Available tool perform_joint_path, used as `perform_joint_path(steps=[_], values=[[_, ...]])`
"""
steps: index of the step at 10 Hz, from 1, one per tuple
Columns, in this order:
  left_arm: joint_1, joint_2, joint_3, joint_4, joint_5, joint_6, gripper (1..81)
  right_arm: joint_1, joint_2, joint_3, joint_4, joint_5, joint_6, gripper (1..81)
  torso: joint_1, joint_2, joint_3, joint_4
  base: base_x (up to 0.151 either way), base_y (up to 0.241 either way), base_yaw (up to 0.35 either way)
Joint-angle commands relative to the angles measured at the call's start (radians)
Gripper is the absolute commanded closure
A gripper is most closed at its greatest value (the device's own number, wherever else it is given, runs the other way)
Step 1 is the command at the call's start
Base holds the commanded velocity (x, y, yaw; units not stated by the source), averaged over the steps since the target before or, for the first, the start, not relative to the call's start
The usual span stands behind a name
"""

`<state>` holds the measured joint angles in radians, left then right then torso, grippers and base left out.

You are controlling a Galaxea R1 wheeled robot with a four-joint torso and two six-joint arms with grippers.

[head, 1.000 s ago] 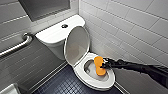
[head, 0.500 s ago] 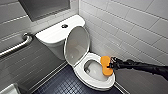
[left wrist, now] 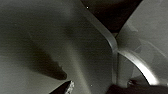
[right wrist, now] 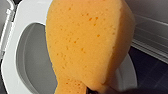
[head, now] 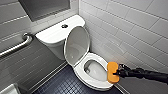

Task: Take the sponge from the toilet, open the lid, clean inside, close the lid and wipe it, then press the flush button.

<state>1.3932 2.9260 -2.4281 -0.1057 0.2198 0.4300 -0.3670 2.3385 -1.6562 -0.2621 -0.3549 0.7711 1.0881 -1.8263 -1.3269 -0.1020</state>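
The white toilet (head: pixel 93 82) stands against the tiled wall. Its lid (head: pixel 77 45) is raised and leans back toward the tank (head: pixel 53 33). The seat (head: pixel 82 75) is down around the open bowl (head: pixel 96 70). My right gripper (head: pixel 117 73) comes in from the right, shut on the orange sponge (head: pixel 112 72). The sponge hangs upright over the seat's right rim, beside the bowl opening. In the right wrist view the sponge (right wrist: pixel 87 42) is large and close, with the seat (right wrist: pixel 15 45) and bowl (right wrist: pixel 35 62) behind it. The left wrist view has grey curved surfaces and nothing held.
The round flush button (head: pixel 64 26) sits on top of the tank. A metal grab bar (head: pixel 17 46) runs along the left wall. Dark small-tiled floor (head: pixel 62 83) lies left of the bowl. A white basin edge (head: pixel 8 89) shows at the bottom left corner.
My right gripper has drawn the sponge to the right, from over the bowl's middle out to the seat's right rim. The lid has stayed up.
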Motion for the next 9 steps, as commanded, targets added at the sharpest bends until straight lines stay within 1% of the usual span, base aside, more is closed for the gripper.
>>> perform_joint_path(steps=[1, 4, 6, 7, 9], values=[[0.024, 0.018, 0.029, -0.011, 0.099, 0.003, 1.0, 0.053, -0.123, 0.128, -0.006, -0.068, 0.039, 81.1, 0.000, 0.000, 0.000, 0.000, 0.000, 0.000, 0.000], [0.024, 0.018, 0.029, -0.009, 0.098, 0.004, 1.0, 0.000, -0.189, 0.243, -0.008, -0.073, 0.069, 81.1, 0.000, 0.000, 0.000, 0.000, 0.000, 0.000, 0.000], [0.024, 0.018, 0.029, -0.009, 0.098, 0.013, 1.0, -0.086, -0.239, 0.283, -0.012, -0.067, 0.070, 81.1, 0.000, 0.000, 0.000, 0.000, 0.000, 0.000, 0.000], [0.022, 0.018, 0.029, -0.009, 0.098, 0.019, 1.0, -0.153, -0.262, 0.283, -0.029, -0.056, 0.070, 81.1, 0.000, 0.000, 0.000, 0.000, 0.000, 0.000, 0.000], [0.022, 0.018, 0.029, -0.009, 0.098, 0.026, 1.0, -0.261, -0.308, 0.262, -0.045, -0.007, 0.070, 81.1, 0.000, 0.000, 0.000, 0.000, 0.000, 0.000, 0.000]])
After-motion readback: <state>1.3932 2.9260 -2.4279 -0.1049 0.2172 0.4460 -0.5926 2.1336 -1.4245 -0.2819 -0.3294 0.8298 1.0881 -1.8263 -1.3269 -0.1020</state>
